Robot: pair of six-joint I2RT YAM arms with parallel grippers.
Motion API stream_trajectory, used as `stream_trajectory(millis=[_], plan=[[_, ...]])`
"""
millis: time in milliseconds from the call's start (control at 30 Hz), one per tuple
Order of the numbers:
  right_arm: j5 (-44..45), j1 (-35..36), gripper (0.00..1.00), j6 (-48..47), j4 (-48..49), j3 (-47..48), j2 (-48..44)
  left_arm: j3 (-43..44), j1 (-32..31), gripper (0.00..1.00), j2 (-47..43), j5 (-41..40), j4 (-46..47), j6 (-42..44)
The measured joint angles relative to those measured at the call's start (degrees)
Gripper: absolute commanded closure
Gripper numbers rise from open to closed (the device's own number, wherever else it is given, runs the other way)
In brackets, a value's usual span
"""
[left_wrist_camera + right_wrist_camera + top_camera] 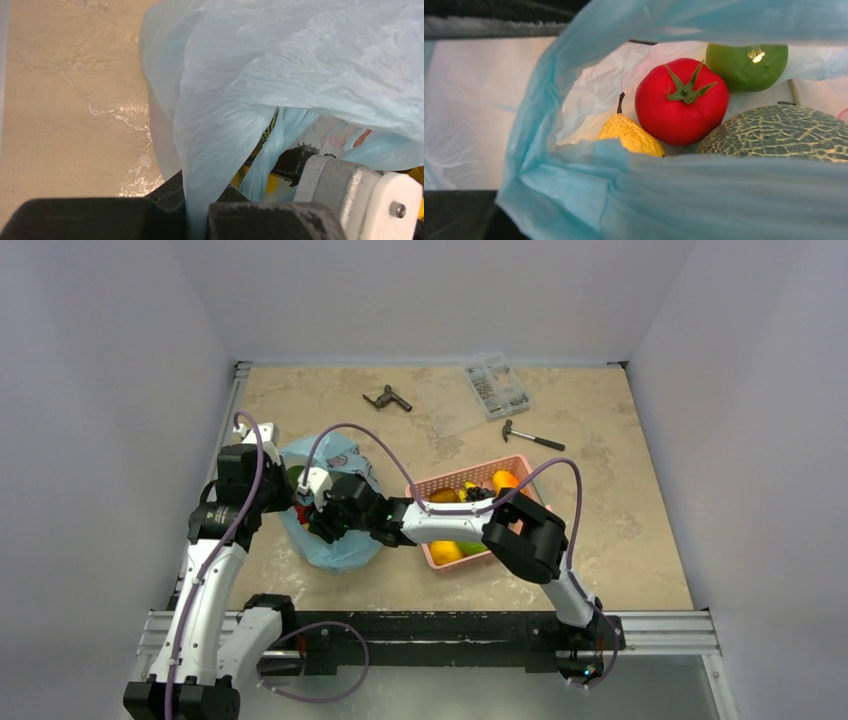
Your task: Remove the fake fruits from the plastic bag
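Observation:
The pale blue plastic bag (pixel 340 548) lies left of centre, mouth held up between both grippers. My left gripper (pixel 197 212) is shut on a fold of its film (pixel 220 145); in the top view it (pixel 287 502) is at the bag's left edge. My right gripper (pixel 320 518) is at the mouth, its fingers hidden under film (pixel 704 200). Inside the bag lie the red tomato (pixel 681 100) and the netted melon (pixel 781 132), touching, with a yellow pear (pixel 631 135) and a green fruit (pixel 746 62).
A pink basket (pixel 522 466) with yellow and orange fruit stands right of the bag, under my right arm. A hammer (pixel 532 436), a clear parts box (pixel 497 385) and a dark tool (pixel 387 398) lie at the back. My right wrist body (pixel 350 195) is close beside the left fingers.

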Motion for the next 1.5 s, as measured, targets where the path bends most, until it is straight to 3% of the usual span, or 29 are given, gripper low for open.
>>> stream_trajectory(millis=[200,400,667,800,1267,1500], plan=[[-2.7,0.1,0.34,-1.3,-0.2,-0.2,0.7,0.0,0.0,1.00,0.0,0.0,0.0,0.0],[-2.3,1.3,0.22,-2.3,0.0,-0.9,1.4,0.0,0.0,1.00,0.0,-0.3,-0.9,0.1],[-0.1,2.0,0.17,-2.2,1.6,-0.3,3.9,-0.9,0.2,1.00,0.5,-2.7,-2.7,0.3],[1.9,2.2,0.24,-1.5,3.0,1.3,5.9,-0.9,0.5,1.00,1.1,-4.1,-2.5,0.7],[6.8,2.8,0.99,1.2,3.3,-0.1,4.5,-0.9,-0.1,1.00,1.8,-2.4,-1.7,0.0],[9.8,3.1,1.00,1.2,3.5,-1.8,-1.2,-0.9,-0.3,1.00,0.9,-5.1,-1.6,-0.3]])
